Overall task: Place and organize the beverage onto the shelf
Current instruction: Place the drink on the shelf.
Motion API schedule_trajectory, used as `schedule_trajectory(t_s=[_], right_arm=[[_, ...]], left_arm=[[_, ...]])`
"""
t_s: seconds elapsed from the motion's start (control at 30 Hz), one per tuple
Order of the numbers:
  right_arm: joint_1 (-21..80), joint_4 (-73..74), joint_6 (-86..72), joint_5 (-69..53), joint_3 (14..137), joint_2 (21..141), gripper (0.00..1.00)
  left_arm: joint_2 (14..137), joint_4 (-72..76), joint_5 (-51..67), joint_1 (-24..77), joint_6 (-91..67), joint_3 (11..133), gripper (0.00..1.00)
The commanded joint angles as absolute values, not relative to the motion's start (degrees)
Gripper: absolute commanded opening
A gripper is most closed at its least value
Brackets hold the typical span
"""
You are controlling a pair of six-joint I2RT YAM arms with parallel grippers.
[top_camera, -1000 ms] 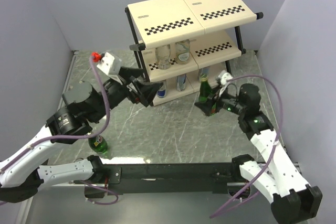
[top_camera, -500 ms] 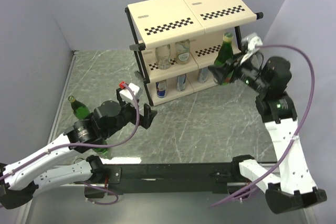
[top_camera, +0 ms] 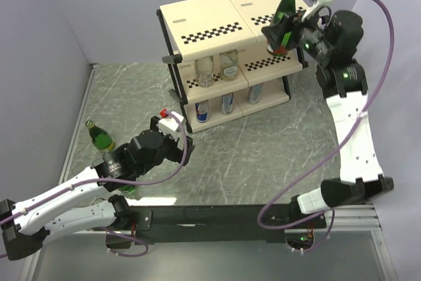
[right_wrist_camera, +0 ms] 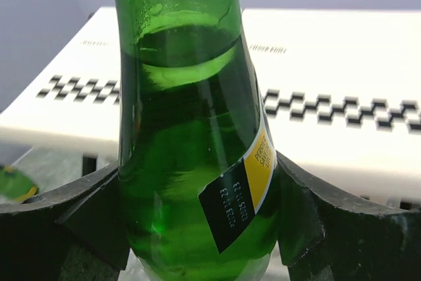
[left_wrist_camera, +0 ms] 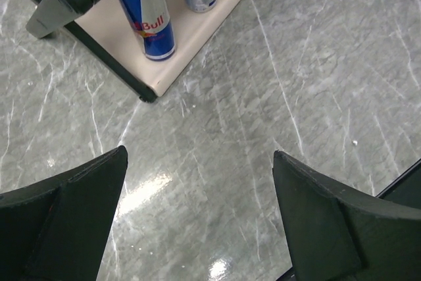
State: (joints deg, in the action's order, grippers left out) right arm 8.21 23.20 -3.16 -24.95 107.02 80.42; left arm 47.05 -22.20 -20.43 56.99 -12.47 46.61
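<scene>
Raised green bottle (top_camera: 286,6) in right gripper (top_camera: 279,33) by shelf (top_camera: 210,14) top, left gripper (left_wrist_camera: 198,156) spread

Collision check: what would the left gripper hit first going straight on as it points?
Probably the grey marbled tabletop, short of the cream black-framed shelf and the blue-and-silver can on it; the open left gripper points down at bare surface.

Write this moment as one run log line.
right fingers: shut on green bottle, at top of shelf | left fingers: open, empty, over table
</scene>
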Motion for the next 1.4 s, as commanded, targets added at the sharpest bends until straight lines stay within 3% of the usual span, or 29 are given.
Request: schedule_trajectory(t_s=[0.0,0.4,1.03,1.27,1.37], right_arm=[[7.91,16.61,-3.43,-22.07,118.88,83.47,0.00],[9.23,17.58,-2.47,-15.83,139.73,99.83,0.00],[11.60,11.42,1.32,-9.40,141.51,107.14,0.01],[11.51,10.90,0.79,-10.02,137.64,105.12,0.27],[11.51,10.55,0.44,-9.93,136.23,104.51,0.48]], left_arm=[[45.36,-21.62,-22.06,57.13,-11.43,45.88,0.97],[44.47,-21.45,-24.17,57.13,-10.99,44.56,0.98],[46.23,-22.15,-26.54,57.13,-11.25,44.21,0.98],[45.88,-22.15,-26.37,57.13,-11.25,44.12,0.98],[45.88,-22.24,-26.19,57.13,-11.25,44.30,0.98]])
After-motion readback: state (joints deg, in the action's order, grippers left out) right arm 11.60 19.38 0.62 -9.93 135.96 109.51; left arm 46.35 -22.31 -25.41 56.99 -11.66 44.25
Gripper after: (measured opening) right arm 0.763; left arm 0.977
